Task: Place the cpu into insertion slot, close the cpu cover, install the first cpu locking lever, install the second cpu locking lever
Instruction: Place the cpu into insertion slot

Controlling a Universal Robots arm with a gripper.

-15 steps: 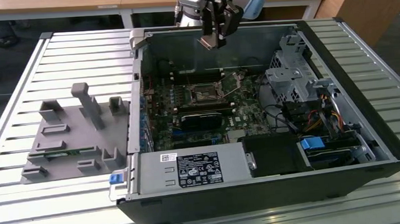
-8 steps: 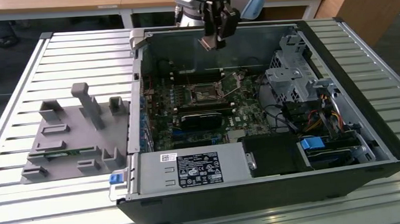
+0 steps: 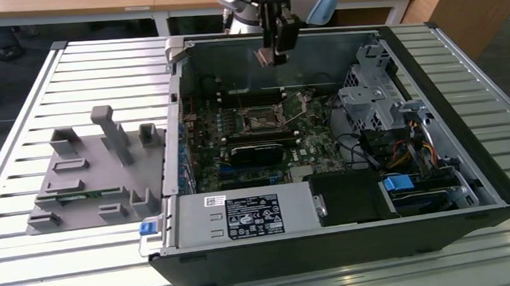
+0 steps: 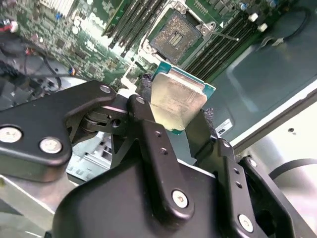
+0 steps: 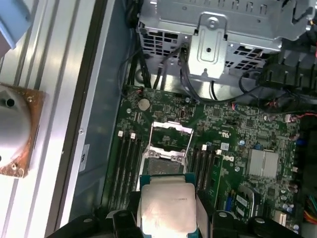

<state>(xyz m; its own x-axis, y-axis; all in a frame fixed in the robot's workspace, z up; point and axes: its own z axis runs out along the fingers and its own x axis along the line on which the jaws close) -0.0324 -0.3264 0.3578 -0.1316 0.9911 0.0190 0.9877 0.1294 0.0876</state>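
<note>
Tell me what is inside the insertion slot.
The insertion slot holds no chip: only its bare contact field shows in the second wrist view. The cpu is clear of it, clamped in the gripper. In the first wrist view the cpu covers one edge of the slot.

The hand [image 4: 174,110] is matt black (its screw heads [image 4: 180,199] shiny); the chip [image 4: 181,94] in it has a dull brushed-metal face; the socket [image 4: 176,35] beyond it, a silvery metal rim.
</note>
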